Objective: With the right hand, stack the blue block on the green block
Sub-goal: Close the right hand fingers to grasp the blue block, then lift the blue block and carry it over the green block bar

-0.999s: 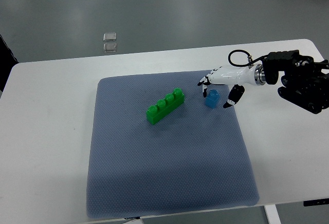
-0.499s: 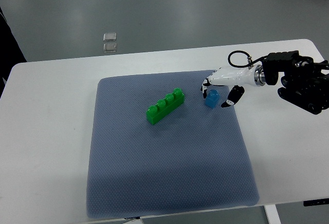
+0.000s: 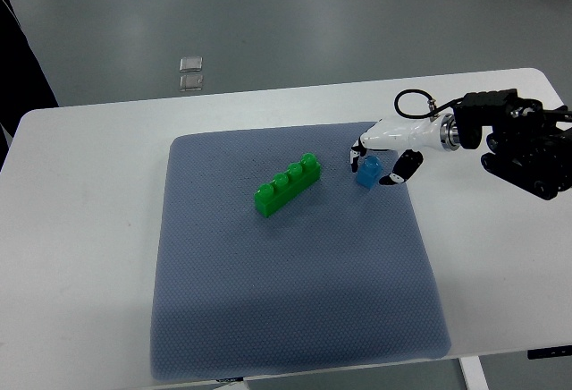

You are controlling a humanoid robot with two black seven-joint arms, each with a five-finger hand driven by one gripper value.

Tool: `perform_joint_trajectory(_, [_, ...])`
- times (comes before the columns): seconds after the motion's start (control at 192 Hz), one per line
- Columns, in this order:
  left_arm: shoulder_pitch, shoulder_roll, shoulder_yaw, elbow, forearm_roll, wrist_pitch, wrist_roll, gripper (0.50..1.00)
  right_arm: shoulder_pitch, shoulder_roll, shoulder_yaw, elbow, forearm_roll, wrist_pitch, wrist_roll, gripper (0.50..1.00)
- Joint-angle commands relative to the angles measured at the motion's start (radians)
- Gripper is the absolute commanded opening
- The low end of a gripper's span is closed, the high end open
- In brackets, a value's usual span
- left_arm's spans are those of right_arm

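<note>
The blue block [image 3: 368, 173] sits on the grey-blue mat [image 3: 295, 318], toward the mat's far right part, and it is apart from the green block [image 3: 288, 184], which lies to its left. Nearest the camera, the mat's near edge runs close to the front rim of the white table [image 3: 80, 300], and the whole near half of the mat is bare cloth. Farther in, the green block lies flat on the mat as a long brick with four round studs on top, set on a slant so that its left end is nearer the camera and its right end points away toward the blue block. The blue block is small and stands level on the cloth, with nothing on top of it.

The right hand [image 3: 382, 150] comes in from the picture's right edge on a black arm with a looped black cable at the wrist. Its white palm hangs just over the far side of the blue block. The dark-tipped fingers [image 3: 357, 152] curl down at the block's left far corner, and the thumb reaches down at its right side, so the digits bracket the block closely. Whether they press on it or stand just off it cannot be told from this view.

Beyond the table, on the grey floor, lie two small pale squares [image 3: 190, 72].
</note>
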Motion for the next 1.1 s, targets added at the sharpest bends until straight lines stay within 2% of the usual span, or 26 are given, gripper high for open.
perform_joint_trajectory(0.0, [0.000,0.000,0.000,0.000,0.000,0.000,0.000,1.000,0.000,0.000,0.000,0.000,0.000,0.000,0.002,0.725])
perform_joint_trajectory(0.302, [0.000,0.000,0.000,0.000,0.000,0.000,0.000,1.000,0.000,-0.002,-0.012,0.000,0.000,0.000,0.005,0.658])
perform_joint_trajectory(0.733, [0.000,0.000,0.000,0.000,0.000,0.000,0.000,1.000,0.002,-0.002,-0.014,0.006,-0.003,0.000,0.006,0.637])
perform_joint_trajectory(0.791, [0.000,0.000,0.000,0.000,0.000,0.000,0.000,1.000,0.002,-0.002,-0.014,0.006,-0.005,0.000,0.006,0.617])
perform_joint_trajectory(0.858, [0.001,0.000,0.000,0.000,0.000,0.000,0.000,1.000,0.002,-0.002,-0.014,0.006,-0.005,0.000,0.008,0.615])
perform_joint_trajectory(0.864, [0.001,0.000,0.000,0.000,0.000,0.000,0.000,1.000,0.002,-0.002,-0.014,0.006,-0.005,0.000,0.008,0.599])
perform_joint_trajectory(0.884, [0.000,0.000,0.000,0.000,0.000,0.000,0.000,1.000,0.002,-0.002,-0.014,0.006,-0.005,0.000,0.008,0.586])
perform_joint_trajectory(0.983, [0.000,0.000,0.000,0.000,0.000,0.000,0.000,1.000,0.003,-0.002,-0.014,0.006,-0.005,0.000,0.009,0.554])
perform_joint_trajectory(1.092, [0.000,0.000,0.000,0.000,0.000,0.000,0.000,1.000,0.006,-0.002,-0.012,0.006,-0.005,0.000,0.011,0.547])
